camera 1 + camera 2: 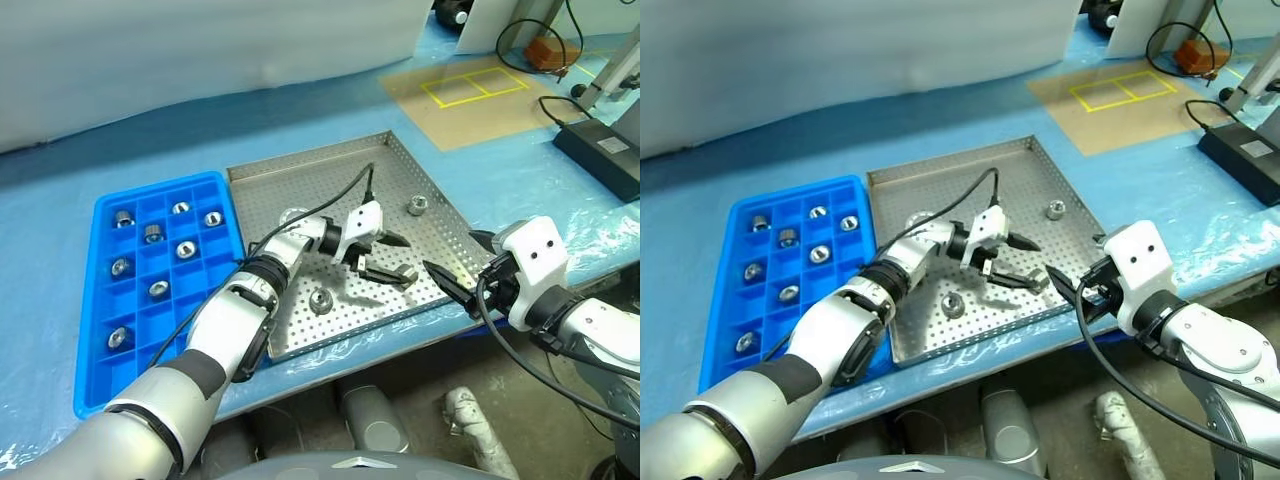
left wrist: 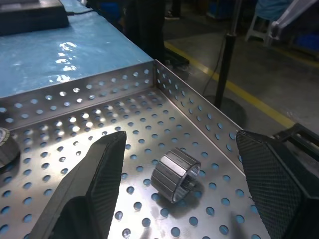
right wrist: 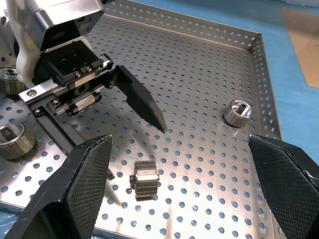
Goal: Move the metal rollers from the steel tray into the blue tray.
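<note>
Left wrist view: left end effector (image 2: 182, 194) fingers apart, straddling one metal roller (image 2: 175, 175) that lies on its side on the steel tray (image 2: 99, 84) floor near the tray's corner; neither finger touches it. In the head views the left end effector (image 1: 390, 258) sits low over the near right part of the tray, pointing right. Right end effector (image 1: 455, 268) fingers apart, nothing between them, at the tray's near right edge, aimed left toward the left one. Right wrist view: same roller (image 3: 145, 178) lies between the two end effectors; another roller (image 3: 237, 111) stands upright near the tray's far right wall, two more by the left arm (image 3: 14, 138), (image 3: 9, 75). Blue tray (image 1: 100, 390) is just left of the steel tray on the blue-covered bench (image 1: 300, 130), eight rollers in its compartments, e.g. (image 1: 186, 249).
</note>
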